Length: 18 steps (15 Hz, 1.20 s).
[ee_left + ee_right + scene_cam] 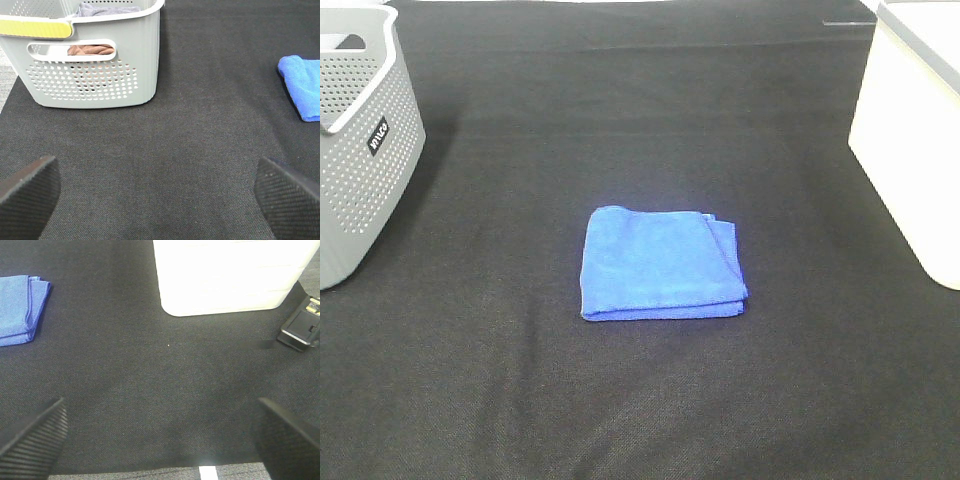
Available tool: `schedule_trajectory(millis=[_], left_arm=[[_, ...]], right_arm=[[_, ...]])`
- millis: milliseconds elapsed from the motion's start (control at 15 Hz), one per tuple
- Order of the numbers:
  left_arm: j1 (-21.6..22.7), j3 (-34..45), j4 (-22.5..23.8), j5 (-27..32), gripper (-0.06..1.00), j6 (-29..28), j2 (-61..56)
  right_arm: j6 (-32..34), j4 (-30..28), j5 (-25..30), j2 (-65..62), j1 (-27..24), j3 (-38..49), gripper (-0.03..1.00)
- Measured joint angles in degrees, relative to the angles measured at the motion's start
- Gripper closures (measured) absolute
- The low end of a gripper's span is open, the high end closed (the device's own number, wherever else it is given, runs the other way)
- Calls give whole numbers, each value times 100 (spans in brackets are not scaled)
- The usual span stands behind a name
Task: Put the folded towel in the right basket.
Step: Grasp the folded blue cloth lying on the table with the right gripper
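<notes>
Black woven cloth covers the surface (650, 410) and fills most of all three views. Near its middle lies the folded towel (662, 265), bright blue and flat, a roughly square bundle whose layered edges show along its right side and near side in the high view. It touches neither basket and neither tool. At the left edge of the high view stands a grey perforated basket (360, 160) with a small dark label (378, 136) on its wall. The left wrist view shows a brown cloth (90, 49) through its handle slot, a grey cloth (107, 8) heaped at its top and a yellow-green strip (35, 28) along its upper edge. At the right edge of the high view stands the right basket (910, 140), white and plain-walled, well apart from the towel; its inside cannot be seen. The left tool (160, 200) is over bare cloth, released, its dark ribbed fingertips (27, 192) spread wide with nothing between them; the grey basket stands ahead of it and one end of the towel shows at the edge of its view. The right tool (160, 440) is likewise released, its pads set wide over bare cloth and grasping nothing, with the white basket ahead and the towel at the edge of its view. A small black device (300, 330) with a yellow marking sits near the white basket's corner.
</notes>
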Motion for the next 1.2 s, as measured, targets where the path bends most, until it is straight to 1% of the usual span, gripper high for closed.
schedule_trajectory(millis=[1200], left_arm=[[0,0,0,0,-3,0,0]], right_arm=[[0,0,0,0,0,0,0]])
